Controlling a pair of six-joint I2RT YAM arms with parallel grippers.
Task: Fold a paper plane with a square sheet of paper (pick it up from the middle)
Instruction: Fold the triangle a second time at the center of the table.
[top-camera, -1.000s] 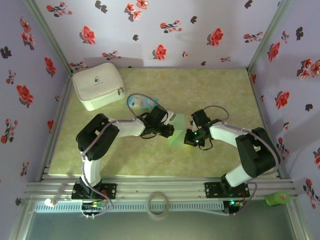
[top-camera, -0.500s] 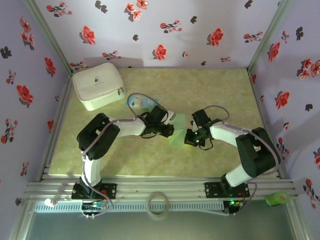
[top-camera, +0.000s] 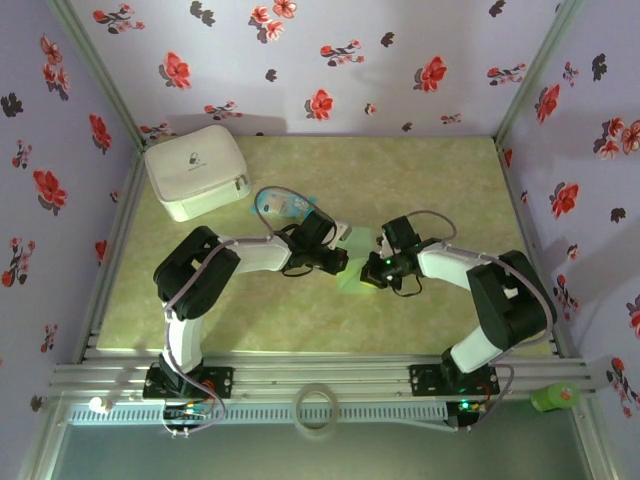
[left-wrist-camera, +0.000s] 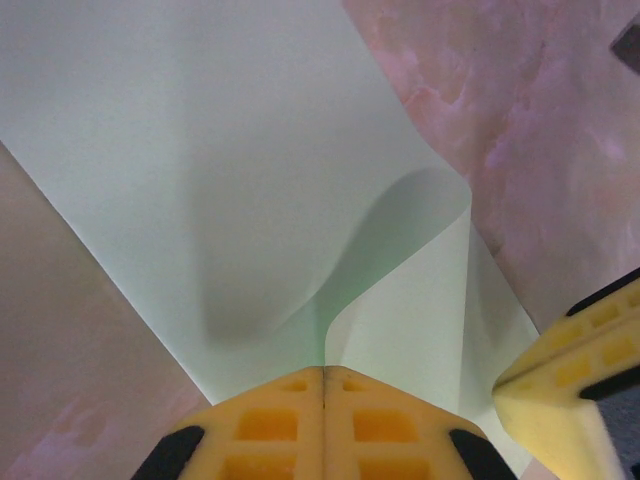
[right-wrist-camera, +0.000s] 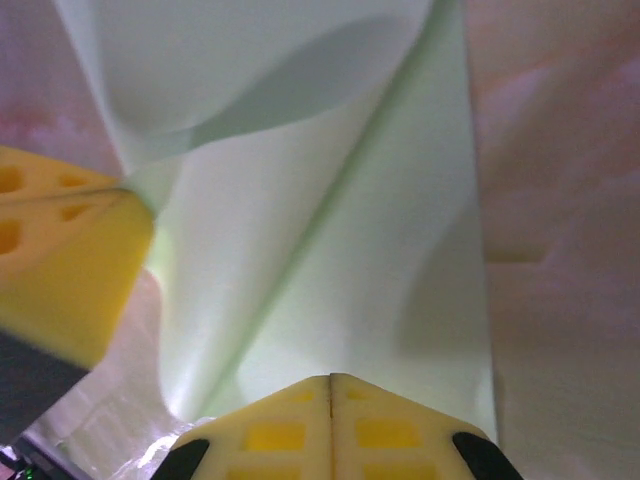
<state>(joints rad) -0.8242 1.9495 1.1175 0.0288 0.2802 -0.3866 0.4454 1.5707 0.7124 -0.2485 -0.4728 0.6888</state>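
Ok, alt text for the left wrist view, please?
A pale green sheet of paper, bulged into a soft curl, is pinched at its near edge by the shut left gripper at bottom centre. The yellow tip of the right gripper sits at lower right, and the marbled table shows on both sides.

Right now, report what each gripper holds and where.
Only the left gripper holds the square sheet of paper: it pinches an edge at a lifted fold; the right gripper is shut and empty, on the sheet.
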